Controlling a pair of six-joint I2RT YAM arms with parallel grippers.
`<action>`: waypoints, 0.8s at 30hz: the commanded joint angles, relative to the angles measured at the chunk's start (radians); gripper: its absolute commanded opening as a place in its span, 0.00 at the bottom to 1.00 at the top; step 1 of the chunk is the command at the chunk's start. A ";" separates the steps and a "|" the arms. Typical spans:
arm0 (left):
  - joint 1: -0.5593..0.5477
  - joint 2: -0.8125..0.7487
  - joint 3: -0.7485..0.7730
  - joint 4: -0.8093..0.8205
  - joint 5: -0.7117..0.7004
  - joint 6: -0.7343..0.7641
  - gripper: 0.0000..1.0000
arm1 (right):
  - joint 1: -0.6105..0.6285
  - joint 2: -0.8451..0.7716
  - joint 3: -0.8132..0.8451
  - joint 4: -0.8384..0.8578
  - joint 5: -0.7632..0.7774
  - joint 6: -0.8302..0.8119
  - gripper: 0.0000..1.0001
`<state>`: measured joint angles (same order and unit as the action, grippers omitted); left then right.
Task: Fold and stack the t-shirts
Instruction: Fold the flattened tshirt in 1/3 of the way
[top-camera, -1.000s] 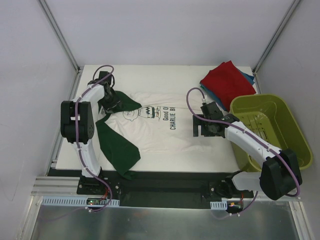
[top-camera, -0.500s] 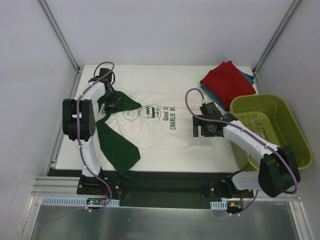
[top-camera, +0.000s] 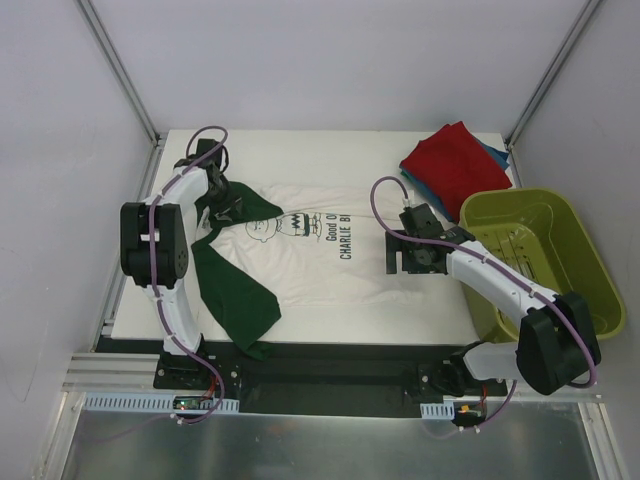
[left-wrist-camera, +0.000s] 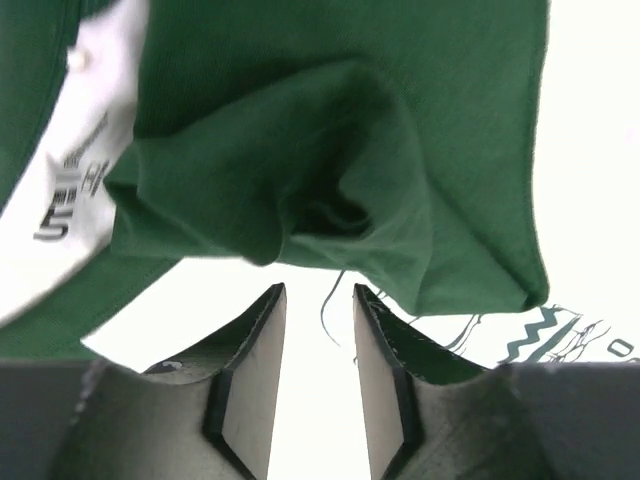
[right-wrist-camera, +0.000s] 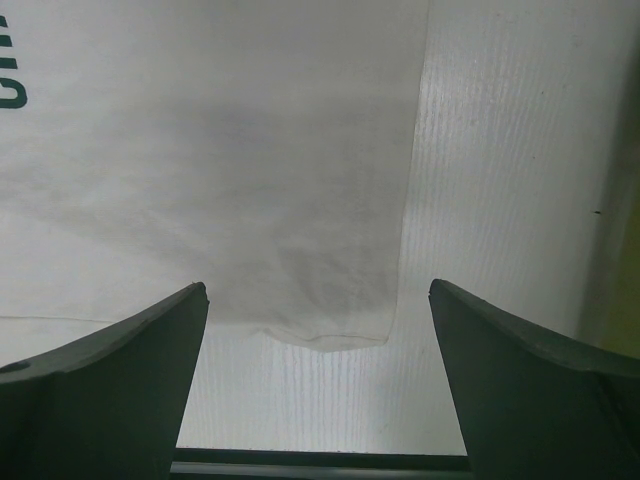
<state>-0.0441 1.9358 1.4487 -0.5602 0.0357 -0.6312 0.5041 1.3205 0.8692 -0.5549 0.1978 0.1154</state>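
1. Shirt status: cream-white t-shirt (top-camera: 300, 262) lies flat on the table (top-camera: 330, 150), print up, collar to the left, hem to the right. The black lettering (top-camera: 338, 233) runs sideways in the top view.
2. There are two dark green sleeves. The far sleeve (top-camera: 250, 205) is bunched up next to the collar. The near sleeve (top-camera: 238, 295) is spread out toward the near-left table edge.
3. Left gripper (left-wrist-camera: 318, 292) sits low over the far sleeve. The fingers (left-wrist-camera: 250, 390) are only narrowly parted with nothing clamped, and white cloth shows through the gap. Green fabric is gathered into a fold just past the tips.
4. The white neck label (left-wrist-camera: 70, 200) shows at the left of the left wrist view. Its print is too blurred to read.
5. Right gripper (right-wrist-camera: 318, 288) is over the hem end of the cream-white t-shirt, spread wide and holding nothing. The hem edge lies on the table between the two fingers, with bare table to its right.
6. Red t-shirt (top-camera: 452, 165) is folded at the far-right corner of the table, on top of the teal-blue t-shirt (top-camera: 497, 155). Only a thin edge of the teal-blue one sticks out.
7. Olive-green basket (top-camera: 575, 250) sits at the right side, just beside the red/teal stack. The right arm's forearm crosses its near-left rim.
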 joint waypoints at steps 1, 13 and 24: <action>0.013 0.052 0.088 -0.007 -0.031 0.042 0.36 | 0.004 -0.020 0.007 -0.007 0.025 0.000 0.97; 0.016 0.141 0.197 -0.023 -0.059 0.061 0.33 | 0.002 0.013 0.021 -0.007 0.031 -0.008 0.97; 0.016 -0.030 0.058 -0.023 0.015 0.031 0.00 | 0.002 0.003 0.019 -0.008 0.029 -0.005 0.97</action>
<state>-0.0372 2.0449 1.5654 -0.5568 0.0254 -0.5842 0.5037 1.3365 0.8692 -0.5556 0.2062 0.1120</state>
